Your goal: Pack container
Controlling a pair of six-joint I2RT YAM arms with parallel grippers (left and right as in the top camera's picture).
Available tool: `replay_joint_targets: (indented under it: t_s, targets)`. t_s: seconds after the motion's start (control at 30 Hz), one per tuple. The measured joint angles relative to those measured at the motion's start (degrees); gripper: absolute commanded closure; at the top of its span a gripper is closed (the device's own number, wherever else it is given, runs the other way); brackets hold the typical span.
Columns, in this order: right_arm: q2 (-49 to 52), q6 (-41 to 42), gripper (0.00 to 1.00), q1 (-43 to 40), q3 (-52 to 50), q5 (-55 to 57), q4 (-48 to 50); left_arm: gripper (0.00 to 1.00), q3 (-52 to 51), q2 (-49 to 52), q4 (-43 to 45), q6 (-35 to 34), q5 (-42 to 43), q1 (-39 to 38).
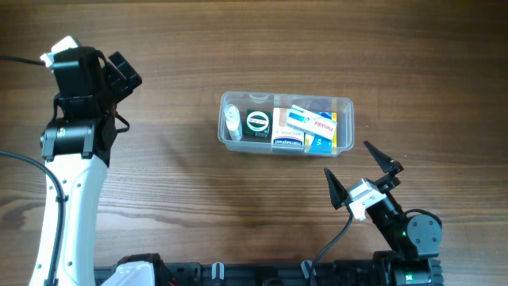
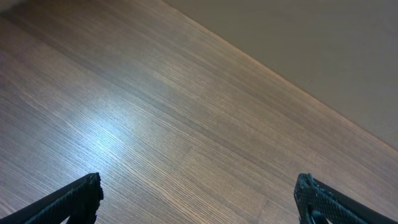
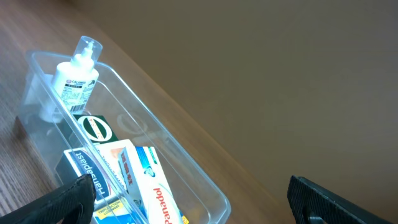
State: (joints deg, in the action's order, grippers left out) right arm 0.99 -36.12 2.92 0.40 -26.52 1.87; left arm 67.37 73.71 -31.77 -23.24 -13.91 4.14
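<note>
Right gripper (image 1: pixel 348 160) gaping, empty, container (image 1: pixel 222 127) just beyond its fingertips, boxes (image 1: pixel 305 127) and bottle (image 1: pixel 231 121) wedged side by side for fit; left gripper (image 2: pixel 198 183) equally wide, empty, parked far off.

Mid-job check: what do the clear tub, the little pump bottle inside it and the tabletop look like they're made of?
Clear rectangular tub with rounded corners: likely thin glossy plastic; the white and blue boxes and the wood show through its walls. Small white pump bottle: probably opaque plastic, with a clear cap, with a white printed label. Brown tabletop: wood or wood-look laminate, satin; straight grain, soft glare.
</note>
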Motion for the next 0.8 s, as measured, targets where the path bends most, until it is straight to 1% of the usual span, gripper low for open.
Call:
replay_joint_targets:
  t_s: [0.3, 0.4, 0.6, 0.8]
  targets:
    - [0.00, 0.00, 0.00, 0.00, 0.00, 0.00, 0.00, 0.00, 0.00, -0.13, -0.28, 0.00, 0.00, 0.00]
    - [0.00, 0.00, 0.00, 0.00, 0.00, 0.00, 0.00, 0.00, 0.00, -1.88, -0.42, 0.02, 0.00, 0.00]
    - [0.00, 0.00, 0.00, 0.00, 0.00, 0.02, 0.00, 0.00, 0.00, -12.24, -0.39, 0.00, 0.00, 0.00]
    - [0.00, 0.00, 0.00, 0.00, 0.00, 0.02, 0.00, 0.00, 0.07, -25.94, -0.39, 0.00, 0.00, 0.00]
